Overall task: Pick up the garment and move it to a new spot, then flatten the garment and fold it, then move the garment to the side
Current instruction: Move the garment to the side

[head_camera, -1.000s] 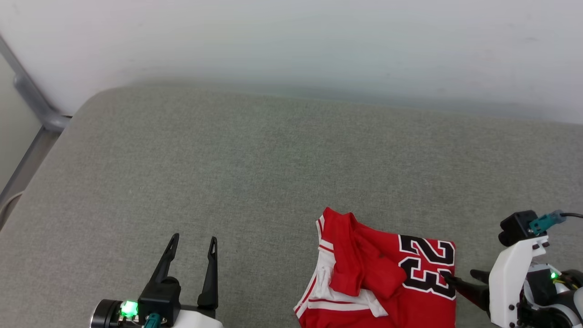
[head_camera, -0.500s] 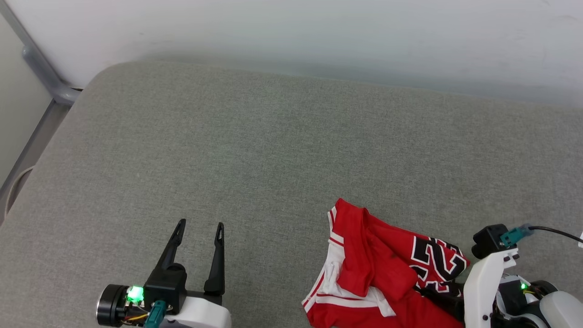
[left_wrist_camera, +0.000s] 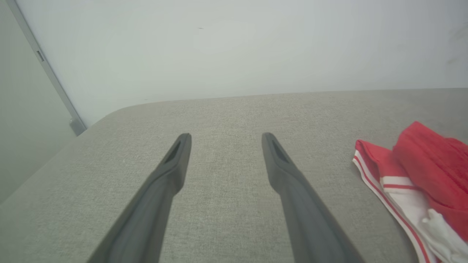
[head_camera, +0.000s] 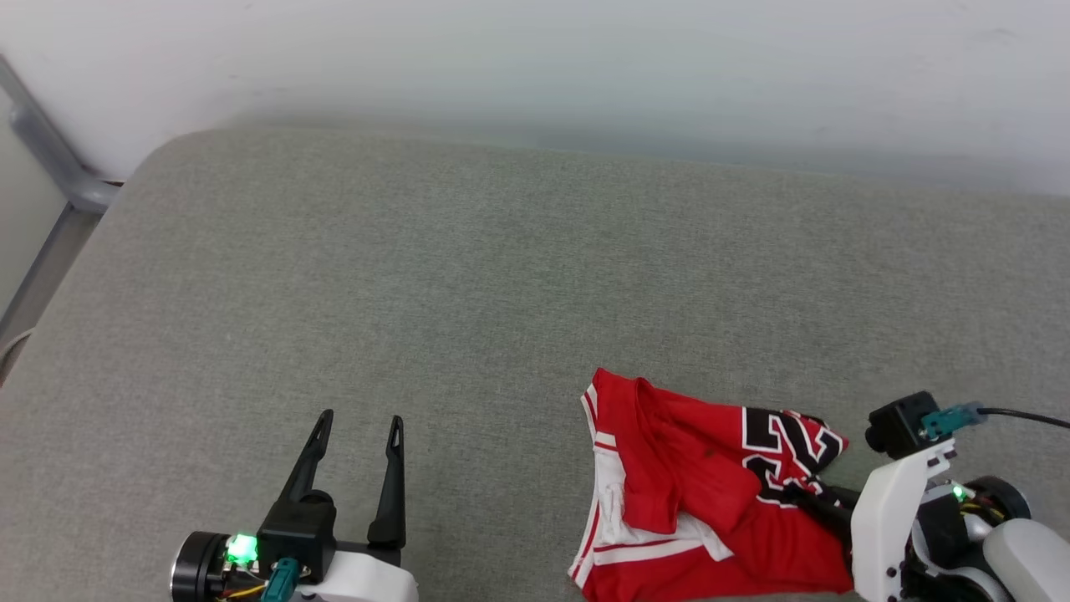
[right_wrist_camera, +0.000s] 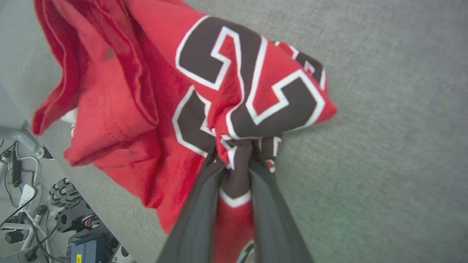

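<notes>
The garment, a red jersey with white striped trim and a black-and-white "23", lies crumpled at the near right of the grey cushioned surface. My right gripper comes in from the right and is shut on the garment by the numbers; in the right wrist view the two dark fingers pinch a bunched fold of the garment at the right gripper. My left gripper hovers open over bare cushion at the near left, well apart from the cloth. Its left wrist view shows the left gripper with spread fingers and the garment's edge to the right.
A pale wall rises behind the cushion. A grey metal bar runs along the far left corner. Past the cushion's edge, the right wrist view shows cables and equipment on the floor.
My right gripper has closed on the garment at the "23", and the cloth there has bunched and lifted. The camera has shifted slightly. The left gripper has stayed open.
</notes>
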